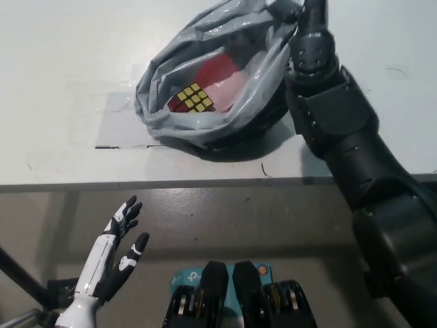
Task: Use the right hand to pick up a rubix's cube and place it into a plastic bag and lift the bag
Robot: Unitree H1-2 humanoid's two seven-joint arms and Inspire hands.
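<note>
Yellow-faced cube (194,98) — inside grey bag (240,109)

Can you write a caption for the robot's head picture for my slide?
Cube sits inside the grey bag on the white table; right hand at the bag's top edge, left hand open below.
</note>
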